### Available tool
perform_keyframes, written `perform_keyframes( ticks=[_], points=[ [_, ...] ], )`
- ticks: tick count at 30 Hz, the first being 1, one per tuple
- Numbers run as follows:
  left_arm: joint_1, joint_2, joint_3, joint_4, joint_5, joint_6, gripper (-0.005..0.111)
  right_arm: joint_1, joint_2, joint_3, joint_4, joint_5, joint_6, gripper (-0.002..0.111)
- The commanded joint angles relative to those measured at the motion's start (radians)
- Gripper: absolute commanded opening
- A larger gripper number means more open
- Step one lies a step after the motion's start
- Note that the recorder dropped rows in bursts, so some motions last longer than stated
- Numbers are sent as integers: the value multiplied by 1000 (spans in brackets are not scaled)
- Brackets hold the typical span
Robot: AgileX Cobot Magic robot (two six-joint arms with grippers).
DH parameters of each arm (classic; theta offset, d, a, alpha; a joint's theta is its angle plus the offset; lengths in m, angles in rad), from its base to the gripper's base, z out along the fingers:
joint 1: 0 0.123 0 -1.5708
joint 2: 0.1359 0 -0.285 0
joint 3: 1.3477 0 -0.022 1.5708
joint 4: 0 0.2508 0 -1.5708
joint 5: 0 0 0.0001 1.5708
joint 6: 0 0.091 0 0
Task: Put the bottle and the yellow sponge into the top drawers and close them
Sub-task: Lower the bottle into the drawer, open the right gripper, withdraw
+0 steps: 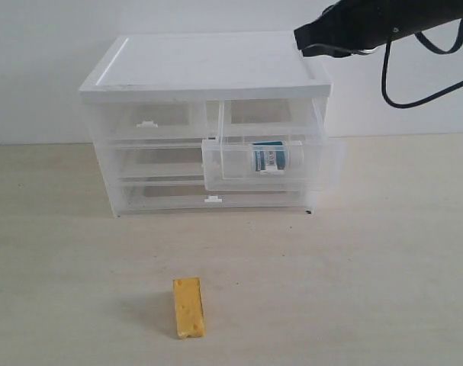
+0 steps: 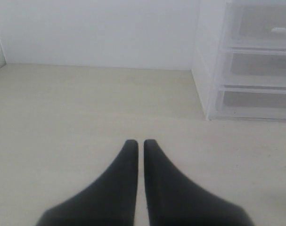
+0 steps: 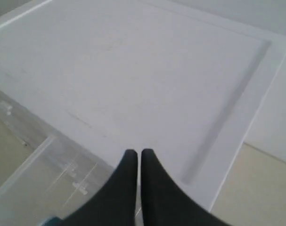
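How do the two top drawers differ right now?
The left top drawer is pushed in; the right top drawer is pulled out. The left top drawer looks empty; the right top drawer holds the bottle. Both are translucent, half-width, in the same cabinet.

The cabinet (image 1: 208,65) has an opaque white top, smooth and matt, with faint scuffs in the right wrist view. Its top drawers (image 1: 273,164) are translucent, frosted-clear plastic with small opaque white tabs. Inside one of them, the bottle (image 1: 271,158) looks like white plastic with a printed blue-teal label. In front of the cabinet, the yellow sponge (image 1: 188,307) is porous and pitted with holes. The worktop (image 1: 353,274) is pale and matt, with fine wood-like grain. The left pincer (image 2: 140,143) and right pincer (image 3: 134,153) are smooth matt black.
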Motion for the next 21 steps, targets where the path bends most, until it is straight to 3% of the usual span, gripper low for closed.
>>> perform_keyframes(
  ticks=[1, 13, 21],
  points=[
    [3, -3, 4, -7, -3, 4, 4, -7, -49, -4, -91, 60, 231, 0],
    [3, -3, 4, -7, -3, 4, 4, -7, -109, -4, -420, 467, 553, 0],
    [3, -3, 4, -7, -3, 4, 4, -7, -180, -4, -658, 555, 694, 0]
  ],
)
